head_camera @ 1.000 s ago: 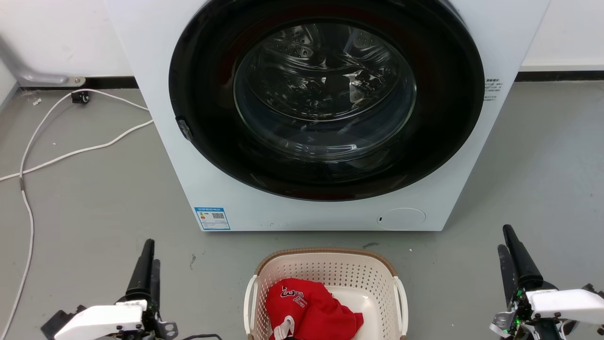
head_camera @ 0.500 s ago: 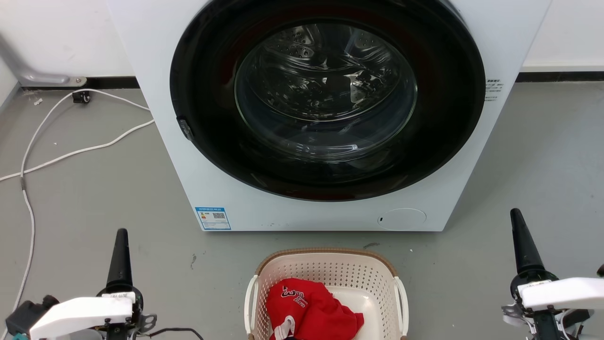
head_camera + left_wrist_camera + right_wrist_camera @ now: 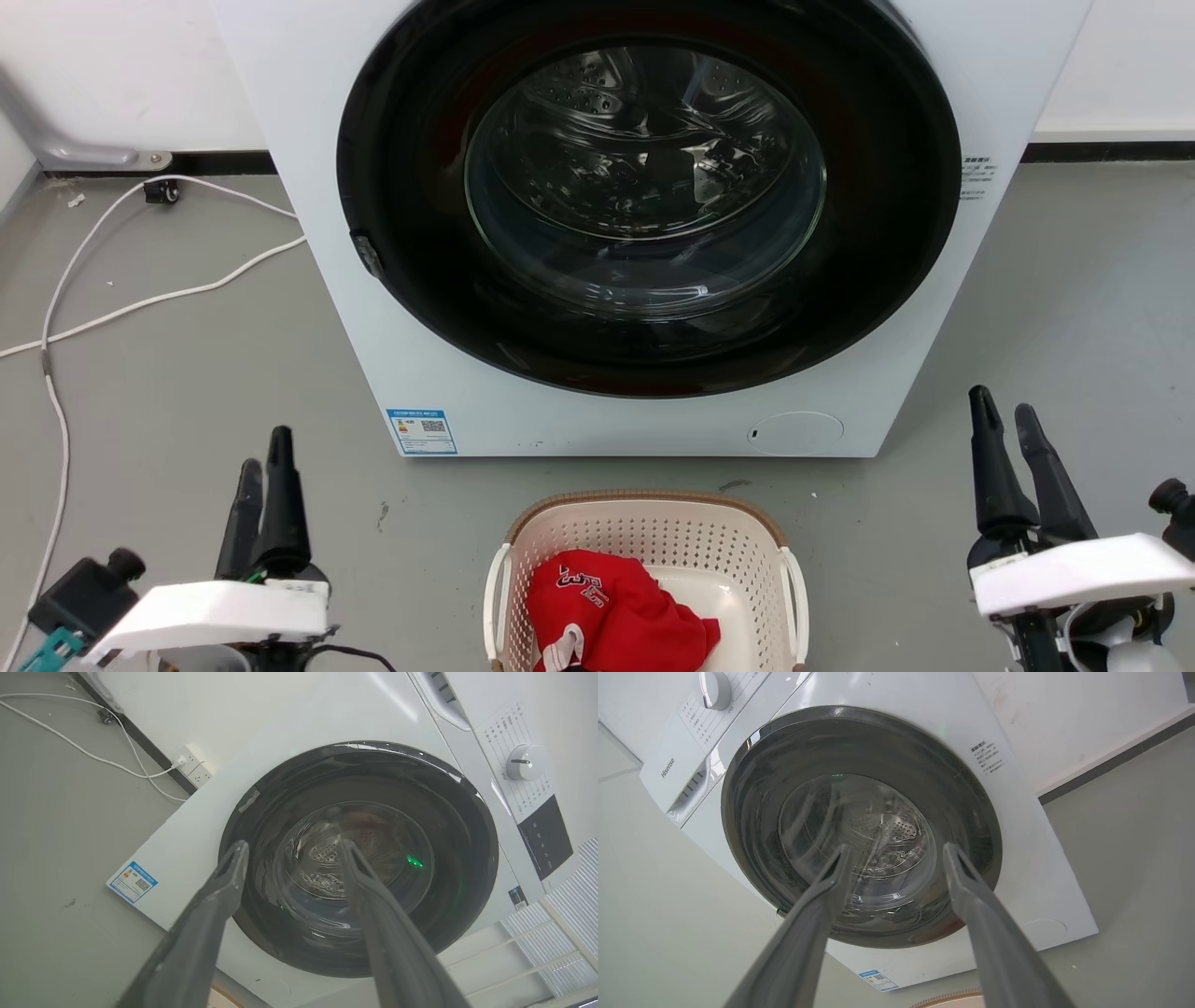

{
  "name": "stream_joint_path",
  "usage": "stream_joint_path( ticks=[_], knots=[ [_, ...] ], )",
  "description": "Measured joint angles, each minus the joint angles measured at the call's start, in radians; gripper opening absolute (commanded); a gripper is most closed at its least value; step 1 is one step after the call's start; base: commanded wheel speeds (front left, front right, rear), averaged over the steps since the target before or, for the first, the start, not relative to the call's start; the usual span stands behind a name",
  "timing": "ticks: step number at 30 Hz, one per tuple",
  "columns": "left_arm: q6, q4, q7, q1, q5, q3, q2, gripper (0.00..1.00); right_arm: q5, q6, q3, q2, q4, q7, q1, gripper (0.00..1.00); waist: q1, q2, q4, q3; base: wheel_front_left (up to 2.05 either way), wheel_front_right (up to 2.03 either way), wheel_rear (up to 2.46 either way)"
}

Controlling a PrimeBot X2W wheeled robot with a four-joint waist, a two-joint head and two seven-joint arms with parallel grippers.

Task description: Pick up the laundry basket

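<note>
Laundry basket (image 3: 653, 534), floor, before washing machine (image 3: 597, 425). Left gripper (image 3: 265, 450), right gripper (image 3: 1001, 401): fingers parted, empty, well apart from it. I fear uneven handle grips spilling red garment (image 3: 616, 607).

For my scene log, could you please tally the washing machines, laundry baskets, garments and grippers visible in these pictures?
washing machine: 1
laundry basket: 1
red garment, lying in the basket: 1
grippers: 2, the left gripper and the right gripper, both open
Total: 5
</note>
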Motion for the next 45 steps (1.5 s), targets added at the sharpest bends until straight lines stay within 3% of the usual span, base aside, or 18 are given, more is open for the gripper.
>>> stream_joint_path(
  ticks=[16, 21, 41, 45],
  knots=[
    [0.032, -0.085, -0.052, 0.02, 0.408, -0.152, 0.003, 1.0, -0.27, 0.0, 0.019, 0.0, -0.005, -0.053, 0.022, 1.0, 0.0, 0.0, -0.008, 0.0, 0.0, 0.0, 0.0],
    [0.048, -0.085, -0.065, 0.028, 0.481, -0.2, 0.021, 1.0, -0.333, 0.0, 0.015, 0.0, 0.018, -0.066, 0.028, 1.0, 0.0, 0.0, -0.01, 0.0, 0.0, 0.0, 0.0],
    [0.214, -0.057, -0.118, 0.036, 0.699, -0.385, 0.119, 1.0, -0.556, 0.0, 0.042, 0.0, 0.033, -0.119, 0.042, 1.0, 0.0, 0.0, -0.011, -0.004, 0.0, 0.0, 0.0],
    [0.225, -0.053, -0.131, 0.037, 0.732, -0.404, 0.124, 1.0, -0.608, 0.0, 0.045, 0.0, 0.033, -0.13, 0.048, 1.0, 0.0, 0.0, -0.012, -0.005, 0.0, 0.0, 0.0]
  ],
)
